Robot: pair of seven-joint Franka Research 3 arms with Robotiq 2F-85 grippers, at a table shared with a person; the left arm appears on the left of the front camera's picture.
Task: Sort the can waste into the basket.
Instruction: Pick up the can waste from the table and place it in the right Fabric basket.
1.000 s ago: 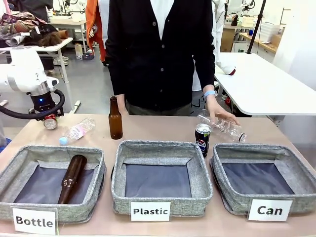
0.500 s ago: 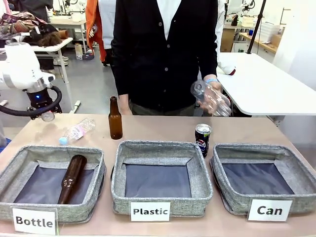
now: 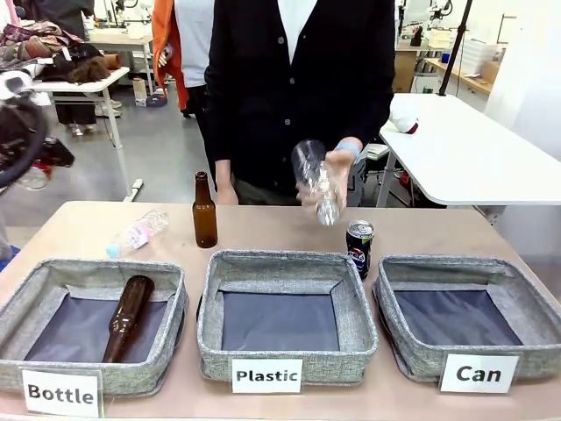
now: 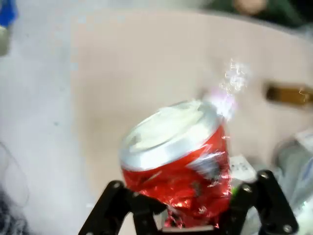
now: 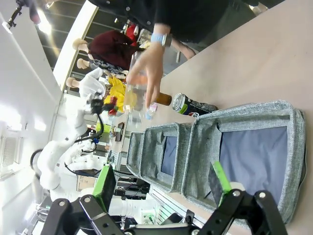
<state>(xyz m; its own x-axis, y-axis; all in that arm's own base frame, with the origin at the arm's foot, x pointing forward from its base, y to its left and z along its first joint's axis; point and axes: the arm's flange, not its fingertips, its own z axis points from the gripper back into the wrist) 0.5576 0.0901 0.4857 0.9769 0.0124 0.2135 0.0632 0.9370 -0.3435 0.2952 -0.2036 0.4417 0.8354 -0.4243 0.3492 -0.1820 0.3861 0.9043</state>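
The left gripper [image 4: 188, 208] is clamped on the crushed red can [image 4: 178, 156]. In the front view it is a blur cut by the left edge, higher than a second ago. The right gripper [image 5: 164, 188] gapes off to the side of the Can basket [image 5: 254, 115]. The black can [image 3: 359, 248] stands just beside that basket. The person's hand [image 3: 337, 171] has lifted a clear bottle [image 3: 314, 175].

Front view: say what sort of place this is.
Probably a robotics lab staged for waste sorting: a "Bottle" basket, "Plastic" basket and "Can" basket on the table, white workbench behind.
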